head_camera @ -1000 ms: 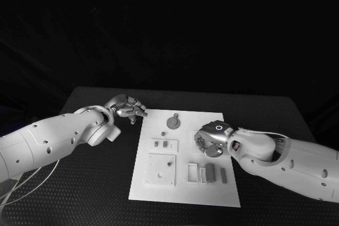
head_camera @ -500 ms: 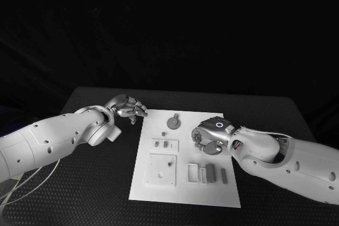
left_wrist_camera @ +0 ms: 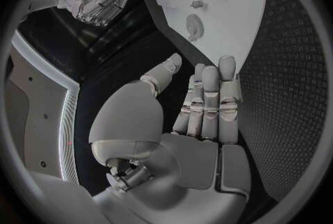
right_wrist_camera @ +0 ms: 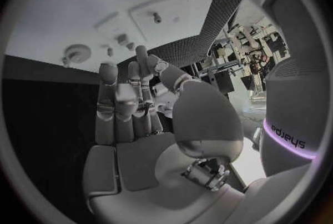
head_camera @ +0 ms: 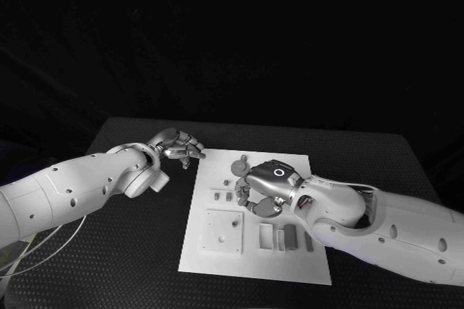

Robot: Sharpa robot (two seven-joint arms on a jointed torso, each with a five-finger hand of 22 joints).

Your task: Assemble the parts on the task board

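Two hands: both are seen over a black table [head_camera: 126, 249], one at either side of the board's upper half in the head view.
Task board [head_camera: 256, 259]: a white plate is laid in the middle of the frame, slightly below centre, its long side running up and down the picture.
Left hand [head_camera: 176, 148]: it is seen at the upper left corner of the board, just off its edge, over the table.
Left fingers [left_wrist_camera: 208, 99]: they are held straight and close together in the left wrist view, the thumb set apart; nothing is held.
Right hand [head_camera: 263, 187]: it is placed over the centre of the board's upper half, palm down.
Right fingers [right_wrist_camera: 114, 110]: they are curled in towards the thumb in the right wrist view, with a small part gripped between them and the thumb.
Round part [head_camera: 238, 167]: a grey disc is seen near the board's top edge, just up and left of the right hand.
Small parts [head_camera: 219, 196]: two short pieces stand in a raised block on the board's left side, just left of the right hand.
Square block [head_camera: 221, 232]: a white raised plate with small holes lies in the board's lower left.
Bar parts [head_camera: 289, 236]: upright grey and white strips are set side by side in the board's lower right, below the right hand.
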